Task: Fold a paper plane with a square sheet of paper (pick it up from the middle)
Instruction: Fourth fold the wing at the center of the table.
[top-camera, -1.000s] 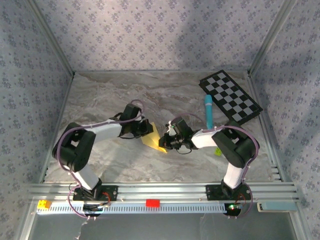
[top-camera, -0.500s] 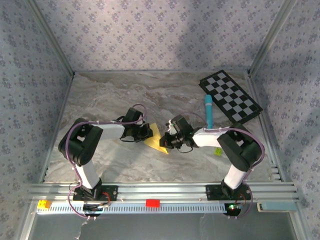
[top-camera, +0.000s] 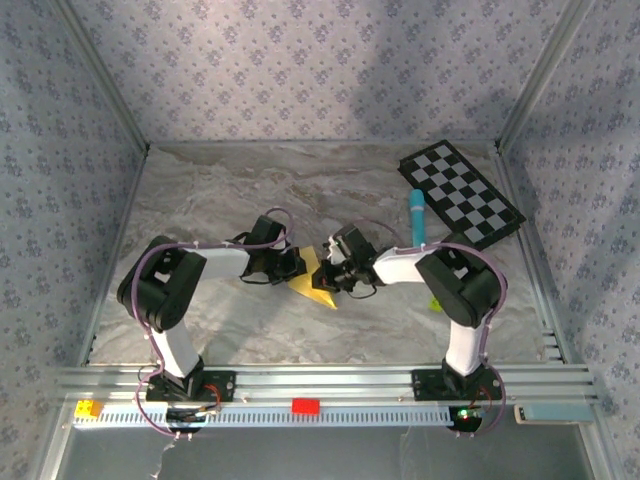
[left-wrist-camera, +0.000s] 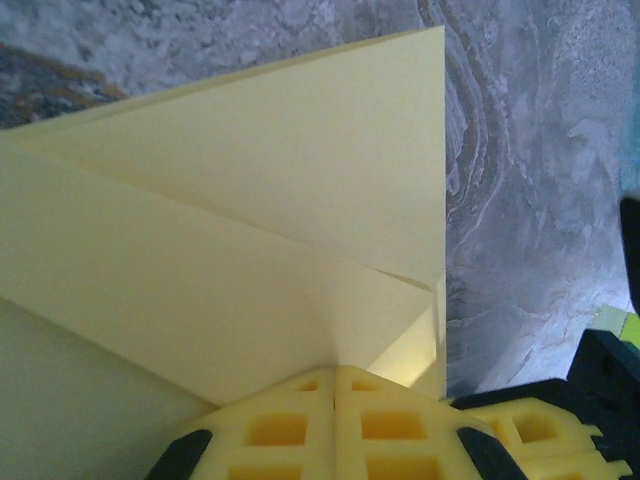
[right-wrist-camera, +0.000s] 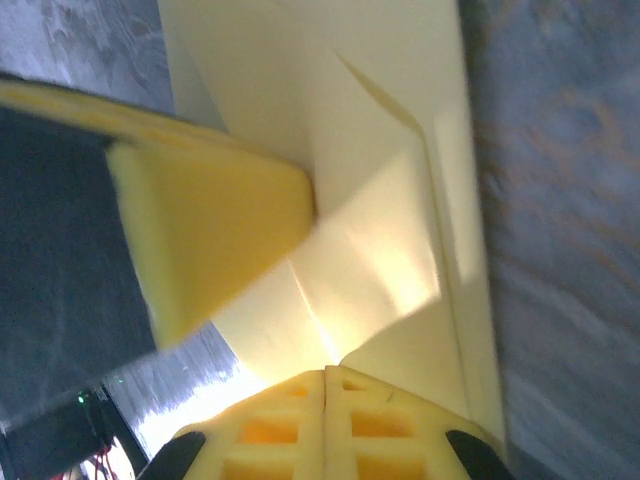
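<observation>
While both jaws clamp shut on yellow paper (top-camera: 312, 283), wrist views show fold layers

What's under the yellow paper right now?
Marbled table shows beside the yellow paper, pinched by the left end effector and right end effector. Directly beneath is covered by the paper.

Our papered booth and its marbled table

We see walls (top-camera: 320, 70) on three sides, covered in pale lilac paper with a small dark floral print. Slanting aluminium posts (top-camera: 105, 85) mark the back corners. The table (top-camera: 220, 185) has a grey-beige marbled top, and aluminium rails (top-camera: 330, 378) run along its near edge. The light is soft and diffuse, and we find only faint shadows on the walls and tabletop.
</observation>
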